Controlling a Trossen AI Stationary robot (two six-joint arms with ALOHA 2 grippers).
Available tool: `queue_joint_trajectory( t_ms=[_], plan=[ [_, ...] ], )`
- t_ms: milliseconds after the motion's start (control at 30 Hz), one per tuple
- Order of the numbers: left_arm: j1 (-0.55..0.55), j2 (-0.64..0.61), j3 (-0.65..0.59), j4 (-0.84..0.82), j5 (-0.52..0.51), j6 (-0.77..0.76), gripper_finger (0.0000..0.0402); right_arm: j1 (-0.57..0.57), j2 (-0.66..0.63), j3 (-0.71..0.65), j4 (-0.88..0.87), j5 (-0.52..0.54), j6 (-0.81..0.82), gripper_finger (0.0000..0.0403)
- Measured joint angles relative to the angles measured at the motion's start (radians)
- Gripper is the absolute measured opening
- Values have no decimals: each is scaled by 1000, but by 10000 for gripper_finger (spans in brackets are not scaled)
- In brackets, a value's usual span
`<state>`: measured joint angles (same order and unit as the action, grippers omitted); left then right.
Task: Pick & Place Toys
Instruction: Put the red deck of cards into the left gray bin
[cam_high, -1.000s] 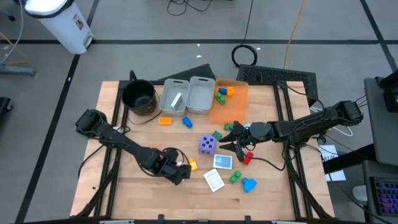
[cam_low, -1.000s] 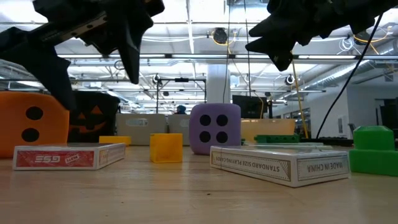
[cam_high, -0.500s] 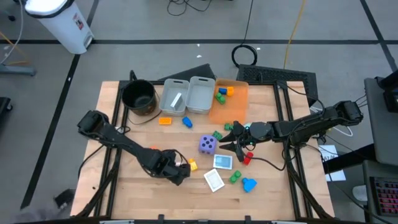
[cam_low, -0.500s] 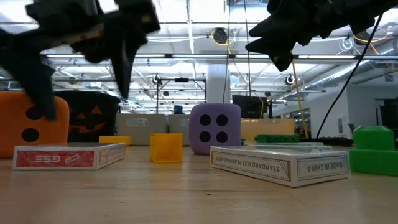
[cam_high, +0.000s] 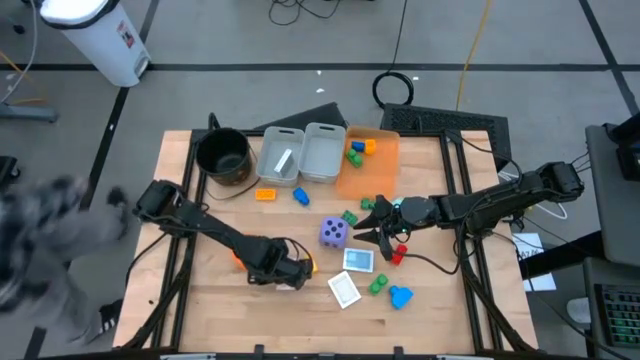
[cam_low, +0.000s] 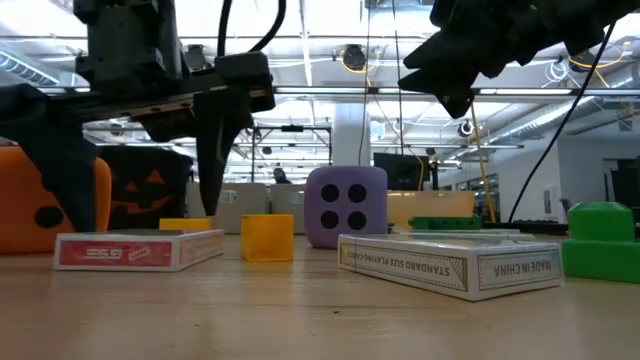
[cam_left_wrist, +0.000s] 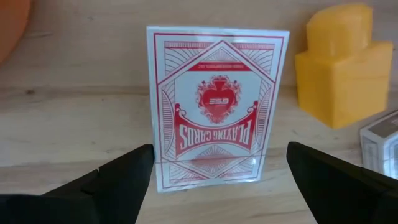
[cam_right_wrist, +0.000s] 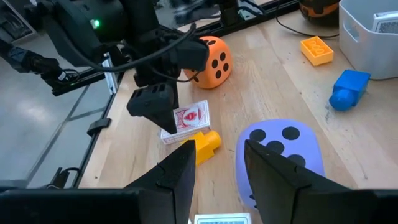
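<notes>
Both fingers of the left gripper (cam_left_wrist: 214, 171) straddle the red card pack (cam_left_wrist: 214, 106), seemingly wide

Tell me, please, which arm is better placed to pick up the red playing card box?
The left. The left gripper is open with its fingers on both sides of the red card box. The right gripper hangs farther away, beside the purple die.
</notes>
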<state>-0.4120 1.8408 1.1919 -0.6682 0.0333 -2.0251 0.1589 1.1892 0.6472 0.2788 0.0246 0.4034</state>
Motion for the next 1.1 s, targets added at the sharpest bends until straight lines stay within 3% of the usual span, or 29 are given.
queue_joint_trajectory(
  t_ms=[300, 1100],
  plan=[
    [28, 0, 0, -47, 45, 30, 377, 0, 0, 0, 0, 0, 0, 132],
    [54, 41, 0, -28, 32, 87, 376, 0, 0, 0, -3, 1, -5, 132]
  ],
)
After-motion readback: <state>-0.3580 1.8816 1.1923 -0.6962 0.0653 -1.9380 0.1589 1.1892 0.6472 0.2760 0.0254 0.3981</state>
